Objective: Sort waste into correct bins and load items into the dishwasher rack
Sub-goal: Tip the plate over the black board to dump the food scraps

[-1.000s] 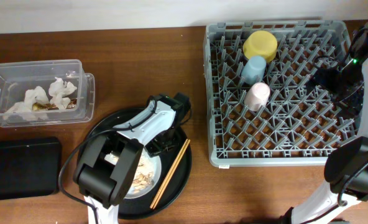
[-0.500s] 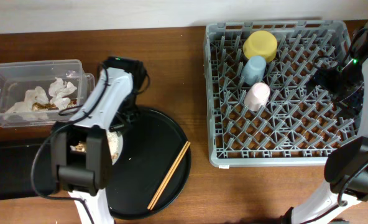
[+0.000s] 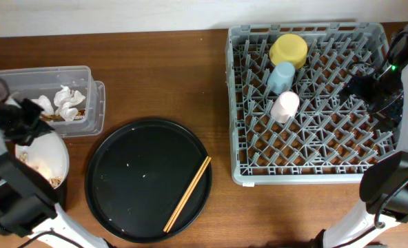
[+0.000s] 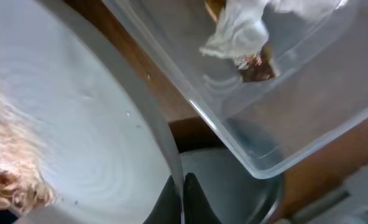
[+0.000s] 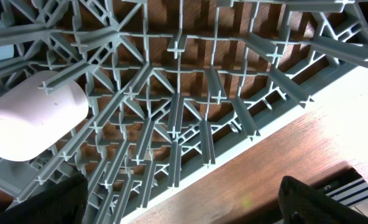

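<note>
Jaws of the left gripper [image 3: 19,131] are fully closed, pinching the rim of the pale grey round plate [image 3: 47,156] at the far left edge of the table [image 3: 162,69]; the left wrist view shows the rim seated between the fingertips [image 4: 171,202]. The plate is tilted and carries beige-brown food scraps [image 3: 33,165] on its lower part, visible as a crumbly mass [image 4: 4,180] in the left wrist view. The clear plastic container [image 3: 38,69] sits just behind the plate, near the rear left corner of the table, and holds the crumpled white tissues [image 3: 67,100] with a gold wrapper among them; one tissue [image 4: 240,31] shows through its wall in the left wrist view. The round black tray [image 3: 142,172] lies at the front centre of the table, with the wooden chopsticks [image 3: 188,193] lying diagonally across its right side. The dishwasher rack [image 3: 314,172] occupies the right half of the table. Its rear left part holds the yellow bowl [image 3: 289,49], the light blue cup [image 3: 282,76] and the small pink cup [image 3: 284,105] in a row running front to back. The right gripper [image 3: 361,88] hangs over the right side of the rack with its jaws spread fully apart and nothing between them; the pink cup [image 5: 35,118] lies to one side in its wrist view.
</note>
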`<move>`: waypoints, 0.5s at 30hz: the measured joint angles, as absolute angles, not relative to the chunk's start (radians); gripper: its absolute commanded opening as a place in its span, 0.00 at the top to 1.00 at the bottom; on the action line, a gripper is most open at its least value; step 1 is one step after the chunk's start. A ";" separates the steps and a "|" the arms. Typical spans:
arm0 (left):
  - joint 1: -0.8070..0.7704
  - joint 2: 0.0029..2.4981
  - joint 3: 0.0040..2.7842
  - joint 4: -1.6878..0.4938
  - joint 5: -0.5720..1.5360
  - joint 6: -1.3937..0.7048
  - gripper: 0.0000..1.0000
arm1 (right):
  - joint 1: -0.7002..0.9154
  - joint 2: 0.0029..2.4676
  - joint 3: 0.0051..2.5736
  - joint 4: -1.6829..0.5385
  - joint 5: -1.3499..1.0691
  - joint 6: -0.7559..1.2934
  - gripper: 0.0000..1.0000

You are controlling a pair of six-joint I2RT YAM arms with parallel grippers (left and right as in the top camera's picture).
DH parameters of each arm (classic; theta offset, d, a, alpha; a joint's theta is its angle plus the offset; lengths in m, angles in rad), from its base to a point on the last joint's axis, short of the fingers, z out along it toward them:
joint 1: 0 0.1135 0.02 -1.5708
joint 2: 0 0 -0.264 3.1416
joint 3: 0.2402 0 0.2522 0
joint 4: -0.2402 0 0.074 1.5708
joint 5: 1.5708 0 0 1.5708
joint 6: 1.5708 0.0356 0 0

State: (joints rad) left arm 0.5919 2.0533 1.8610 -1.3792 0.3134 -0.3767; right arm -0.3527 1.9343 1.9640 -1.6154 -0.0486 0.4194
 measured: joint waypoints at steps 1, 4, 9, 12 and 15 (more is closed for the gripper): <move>0.643 2.053 1.861 -1.367 0.374 -0.368 0.99 | -0.353 1.934 1.964 -1.615 -0.049 0.419 0.02; 0.811 2.053 1.861 -1.335 0.523 -0.358 1.00 | -0.353 1.934 1.964 -1.615 -0.049 0.419 0.02; 0.999 2.053 1.861 -1.303 0.807 -0.294 1.00 | -0.353 1.934 1.964 -1.615 -0.049 0.419 0.02; 1.086 2.053 1.861 -1.334 0.881 -0.253 1.00 | -0.353 1.934 1.964 -1.615 -0.049 0.419 0.02; 1.165 2.053 1.861 -1.380 0.963 -0.178 1.00 | -0.353 1.934 1.964 -1.615 -0.049 0.419 0.02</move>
State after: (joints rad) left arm 1.1648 2.0533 1.8610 -1.3800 0.9634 -0.1780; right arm -0.3527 1.9343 1.9640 -1.6150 -0.0486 0.4187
